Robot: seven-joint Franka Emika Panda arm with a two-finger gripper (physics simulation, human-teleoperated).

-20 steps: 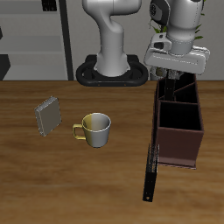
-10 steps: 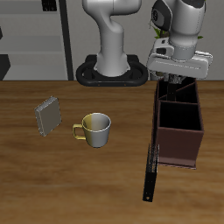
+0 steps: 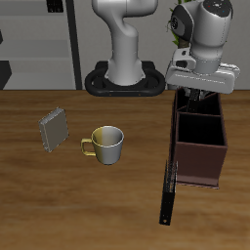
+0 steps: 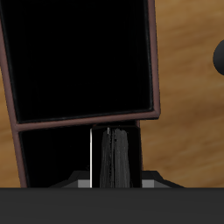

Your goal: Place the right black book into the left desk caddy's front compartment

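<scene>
Black book, the right black book, hangs upright between the fingers of the gripper, clamped on its covers, partly lowered into the back compartment of the left desk caddy; front compartment empty

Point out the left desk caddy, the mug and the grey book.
left desk caddy (image 3: 200, 161), exterior view, on its front outer wall.
mug (image 3: 108, 148), exterior view, on its outer side below the rim.
grey book (image 3: 54, 129), exterior view, on the middle of its cover.
</scene>
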